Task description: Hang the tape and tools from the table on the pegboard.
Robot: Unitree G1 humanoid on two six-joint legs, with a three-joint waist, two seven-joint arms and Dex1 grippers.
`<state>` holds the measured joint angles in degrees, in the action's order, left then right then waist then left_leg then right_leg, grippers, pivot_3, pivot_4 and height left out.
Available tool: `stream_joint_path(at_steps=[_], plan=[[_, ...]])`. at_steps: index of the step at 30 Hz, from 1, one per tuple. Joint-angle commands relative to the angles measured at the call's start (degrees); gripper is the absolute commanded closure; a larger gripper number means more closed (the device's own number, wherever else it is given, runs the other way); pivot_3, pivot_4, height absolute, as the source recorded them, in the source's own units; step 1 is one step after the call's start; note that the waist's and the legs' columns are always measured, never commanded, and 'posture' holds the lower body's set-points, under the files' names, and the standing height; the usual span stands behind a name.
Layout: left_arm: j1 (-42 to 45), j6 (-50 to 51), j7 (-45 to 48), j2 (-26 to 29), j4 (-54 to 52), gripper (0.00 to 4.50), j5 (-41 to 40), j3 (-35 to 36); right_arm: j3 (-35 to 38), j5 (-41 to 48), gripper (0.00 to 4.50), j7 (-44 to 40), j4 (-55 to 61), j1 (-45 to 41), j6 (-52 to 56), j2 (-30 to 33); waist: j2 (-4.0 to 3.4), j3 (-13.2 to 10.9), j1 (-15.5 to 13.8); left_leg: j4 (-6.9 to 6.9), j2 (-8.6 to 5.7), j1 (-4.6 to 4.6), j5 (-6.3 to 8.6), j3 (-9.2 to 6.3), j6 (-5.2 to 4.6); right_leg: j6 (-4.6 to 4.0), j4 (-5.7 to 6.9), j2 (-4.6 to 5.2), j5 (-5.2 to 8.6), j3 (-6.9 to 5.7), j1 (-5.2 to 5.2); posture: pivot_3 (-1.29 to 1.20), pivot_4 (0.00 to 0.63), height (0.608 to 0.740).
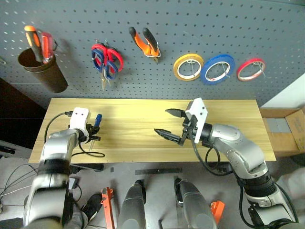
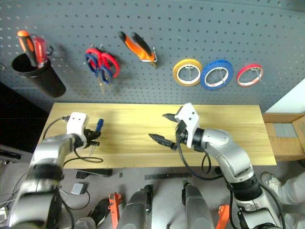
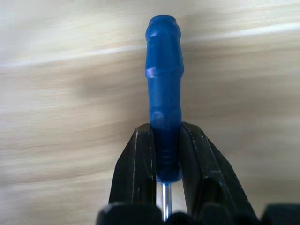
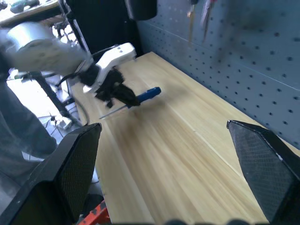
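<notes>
blue-handled screwdriver (image 1: 97,119) sits at the left end of the table (image 1: 143,143), pinched between the two black fingers (image 3: 136,173) of the left gripper (image 1: 93,133). the fingers press on the lower part of the handle just above the steel shaft, and the handle's free end points toward the pegboard (image 1: 157,19). in the right wrist view the tool appears lifted a little off the wood, shaft slanting down toward the near edge.

on the far wall, at the left of the pegboard, a dark cup (image 1: 45,71) holds an orange screwdriver (image 1: 32,40) and a red screwdriver (image 1: 46,45). right of it hang the red-handled scissors (image 1: 114,56) and the dark blue-handled scissors (image 1: 106,69) together, blades down. next come the orange-and-black-handled pliers (image 1: 145,42), hung on a hook. further right three rolls hang in a row: a yellow roll (image 1: 188,67), the blue tape (image 1: 217,68), and a red roll (image 1: 250,69).

over the middle of the table, right of centre, the right gripper (image 1: 171,123) hovers with its two fingers spread wide apart and nothing between them, pointing left toward the screwdriver and well apart from it. the tabletop under it is bare wood.

at the far right, just beyond the table's end, an open cardboard box (image 1: 286,131) stands beside it.
</notes>
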<state>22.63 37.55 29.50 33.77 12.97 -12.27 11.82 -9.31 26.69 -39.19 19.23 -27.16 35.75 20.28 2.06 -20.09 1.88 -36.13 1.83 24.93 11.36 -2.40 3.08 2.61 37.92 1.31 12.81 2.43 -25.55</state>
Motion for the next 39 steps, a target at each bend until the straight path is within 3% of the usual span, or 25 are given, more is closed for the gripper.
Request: stream_joint_path(at_steps=[1,5,10,17,20,32,39], plan=[[-5.12,1.95,-2.35,-4.97,-24.07,4.11,-12.14,11.66,4.89,6.57,0.0,-0.15,3.72,-3.35,1.28,-1.67,0.0,0.0,-0.26,-0.01,-0.03,0.0,-0.01,-0.03,0.01,-0.01,0.01,0.02,0.01,-0.04,0.01,0.03,0.334,0.74],[-8.79,-0.88,-8.01,-8.75,-36.01,4.11,-17.13,20.79,5.23,8.12,0.0,-0.07,4.69,-6.38,1.93,-1.71,0.02,0.0,-0.29,-0.07,-0.15,-0.09,-0.05,-0.13,0.07,0.03,0.0,-0.06,0.03,-0.09,0.13,0.04,0.337,0.74],[-6.25,-3.58,-10.09,-6.74,-38.57,4.11,-20.7,25.7,4.52,9.64,0.0,1.07,5.59,-9.64,2.14,-3.44,0.02,0.0,-0.31,-0.08,-0.29,-0.16,-0.05,-0.05,0.06,0.21,-0.03,-0.18,0.14,-0.05,0.18,0.04,0.336,0.74],[10.82,-7.91,-7.4,2.74,-26.76,4.11,-22.23,23.87,4.04,9.13,0.0,0.74,4.13,-11.39,1.04,-4.24,0.06,0.02,-1.02,-0.13,-0.31,-0.09,-0.04,-0.06,0.06,0.15,-0.1,-0.22,0.1,-0.09,0.18,0.05,0.319,0.74],[16.99,-9.68,-6.4,4.28,-22.46,4.11,-22.62,22.59,3.75,8.53,0.0,0.64,3.8,-11.54,0.63,-4.26,0.1,0.04,-1.01,-0.11,-0.3,-0.04,-0.04,-0.07,0.05,0.1,-0.17,-0.23,0.07,-0.12,0.17,0.05,0.31,0.74],[28.05,-30.13,-3.32,10.24,0.99,4.11,-10.25,15.95,2.99,6.03,0.0,0.62,2.63,-11.06,-0.34,-4.32,0.11,0.05,-0.31,0.03,-0.27,-0.02,-0.04,-0.04,0.06,0.0,-0.09,-0.23,0.01,-0.14,0.02,0.04,0.303,0.74],[30.68,-33.35,-1.79,11.25,4.38,4.11,-11.54,16.65,2.29,5.71,0.0,0.51,2.66,-10.46,-0.33,-3.95,0.12,0.05,-0.31,0.03,-0.27,0.01,-0.05,0.0,0.06,0.0,-0.08,-0.21,0.01,-0.13,0.01,0.04,0.298,0.74]])
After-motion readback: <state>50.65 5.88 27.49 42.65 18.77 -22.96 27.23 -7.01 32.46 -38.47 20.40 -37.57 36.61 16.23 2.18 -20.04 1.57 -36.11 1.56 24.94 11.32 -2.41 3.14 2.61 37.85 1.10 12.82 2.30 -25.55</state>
